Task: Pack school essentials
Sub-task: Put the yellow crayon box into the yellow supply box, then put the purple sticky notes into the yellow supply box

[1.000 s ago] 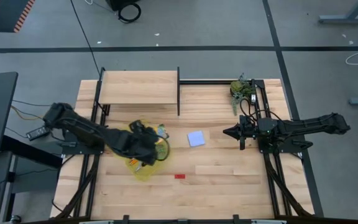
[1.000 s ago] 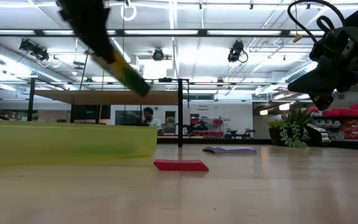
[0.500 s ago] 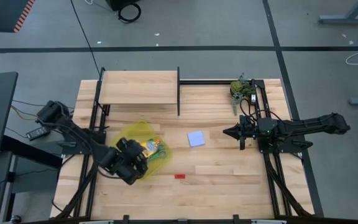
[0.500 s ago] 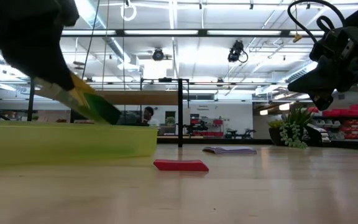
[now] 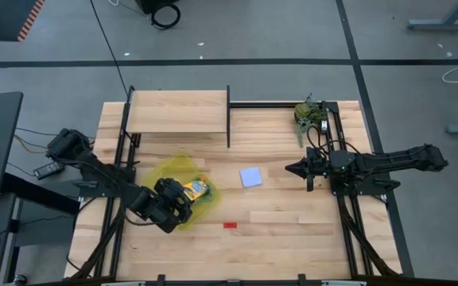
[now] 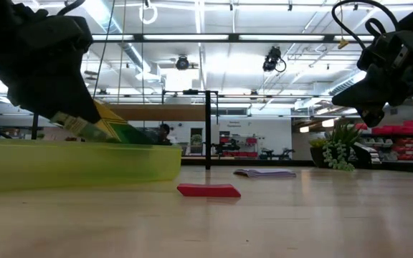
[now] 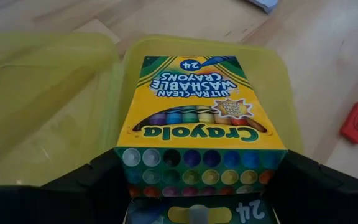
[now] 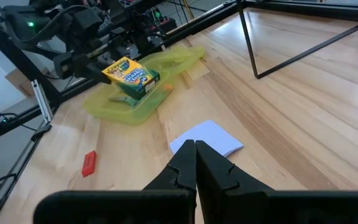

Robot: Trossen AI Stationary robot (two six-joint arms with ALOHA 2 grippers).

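Note:
A yellow-green crayon box (image 7: 197,112) sits in my left gripper (image 7: 201,186), tilted over the open yellow translucent container (image 5: 168,170) at the table's left. The box also shows in the high view (image 5: 195,189) and the low view (image 6: 106,127). My left gripper (image 5: 177,199) is shut on it. A pale blue note pad (image 5: 250,176) lies flat at the table's middle, and a red eraser (image 5: 230,225) lies nearer the front. My right gripper (image 5: 291,168) hangs shut above the table's right side, holding nothing. My left gripper pinches the crayon box at its end (image 7: 166,163) nearest the gripper, one finger (image 7: 98,183) on each narrow side. The fingers slant down from the near left, along the box. The box is tilted, printed face up, its far end (image 6: 131,135) low inside the container; whether it touches I cannot tell.
A wooden shelf (image 5: 177,111) on a black frame stands at the far left, its post (image 5: 228,117) near the middle. A small green plant (image 5: 310,113) stands at the far right. Bare wood lies between the container, the pad and the eraser.
My left gripper has sunk and drawn back toward the table's near left, rolling its wrist. The crayon box has come down with it, from high above the container to its far end dipping inside, printed face now up.

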